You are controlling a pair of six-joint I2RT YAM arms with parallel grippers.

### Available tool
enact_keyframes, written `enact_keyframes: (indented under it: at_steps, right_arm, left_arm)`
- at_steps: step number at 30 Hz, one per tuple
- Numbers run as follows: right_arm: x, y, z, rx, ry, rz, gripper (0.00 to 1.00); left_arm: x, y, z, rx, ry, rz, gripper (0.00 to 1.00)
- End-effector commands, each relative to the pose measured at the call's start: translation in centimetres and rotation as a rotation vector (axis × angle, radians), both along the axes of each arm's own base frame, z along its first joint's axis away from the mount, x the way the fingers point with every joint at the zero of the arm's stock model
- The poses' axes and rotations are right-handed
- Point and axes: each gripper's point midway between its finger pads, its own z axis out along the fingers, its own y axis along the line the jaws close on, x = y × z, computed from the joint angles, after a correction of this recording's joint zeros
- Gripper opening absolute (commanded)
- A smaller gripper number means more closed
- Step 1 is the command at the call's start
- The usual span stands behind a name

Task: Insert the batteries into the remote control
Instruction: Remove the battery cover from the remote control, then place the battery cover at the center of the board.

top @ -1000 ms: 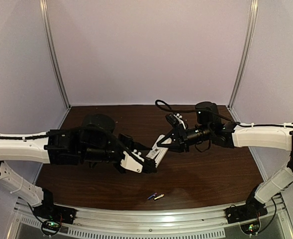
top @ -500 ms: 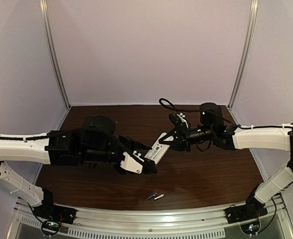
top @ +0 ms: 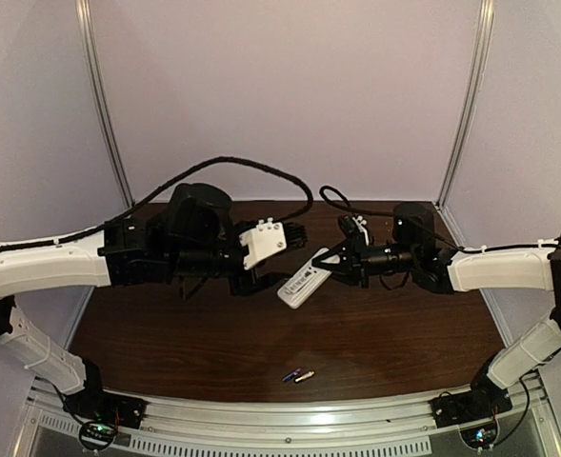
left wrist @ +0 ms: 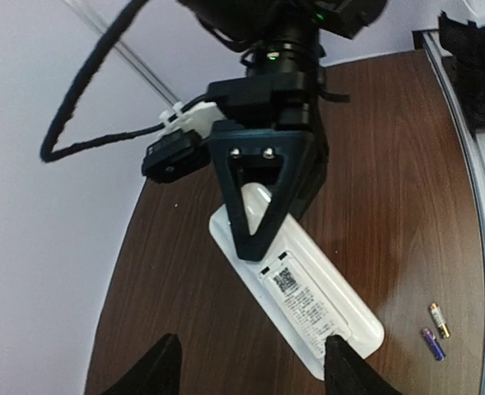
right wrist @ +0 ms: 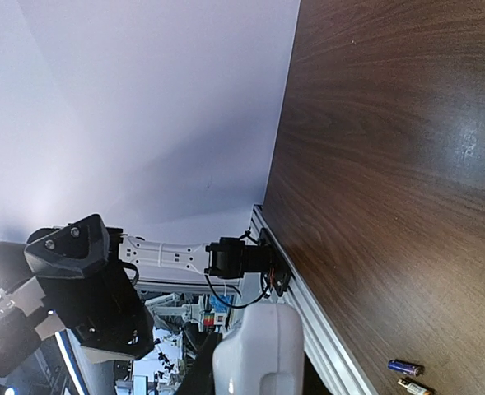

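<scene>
The white remote control [top: 303,284] hangs tilted above the table, and my right gripper [top: 330,265] is shut on its far end. In the left wrist view its labelled back [left wrist: 304,300] faces the camera, with a black right finger [left wrist: 263,193] across it. My left gripper [left wrist: 250,374] stands open, level with the remote's free end and not gripping it; from above it [top: 282,249] sits just left of the remote. In the right wrist view the remote [right wrist: 258,350] fills the jaws. The two batteries, purple [top: 290,375] and gold [top: 304,377], lie side by side near the front edge.
A metal rail [top: 290,409] runs along the table's near edge, just in front of the batteries. Purple walls with metal posts [top: 104,105] close the back and sides. The left arm's black cable [top: 251,167] arcs above the back of the table.
My left gripper opened, let go of the remote and moved toward the back of the table. The right gripper kept the remote and shifted slightly to the right.
</scene>
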Motion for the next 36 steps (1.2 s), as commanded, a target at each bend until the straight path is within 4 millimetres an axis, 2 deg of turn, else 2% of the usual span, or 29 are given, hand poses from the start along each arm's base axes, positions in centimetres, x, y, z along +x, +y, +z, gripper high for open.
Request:
enact_keyframes:
  at_steps: [1, 7, 14, 22, 30, 36]
  right_arm:
    - [1.7, -0.4, 1.9, 0.059, -0.061, -0.089, 0.00]
    - [2.0, -0.5, 2.0, 0.062, -0.069, -0.106, 0.00]
    - [1.9, -0.6, 2.3, 0.071, -0.078, -0.104, 0.00]
    - [1.5, -0.7, 2.3, 0.066, -0.080, -0.094, 0.00]
    - [1.5, -0.7, 2.7, 0.083, -0.089, -0.087, 0.00]
    - [1.7, -0.9, 3.2, 0.092, -0.095, -0.093, 0.00]
  left_arm:
    - [0.6, -1.0, 0.5, -0.115, 0.270, 0.112, 0.60]
    - [-0.1, -2.5, -0.6, -0.111, 0.386, 0.087, 0.59]
    - [1.3, -2.8, -2.9, -0.049, 0.400, 0.156, 0.51]
    - [3.1, -1.8, -3.3, -0.045, 0.367, 0.228, 0.43]
    - [3.1, -1.7, -3.9, -0.026, 0.372, 0.200, 0.30]
    - [2.3, -1.9, -4.0, -0.022, 0.406, 0.152, 0.20]
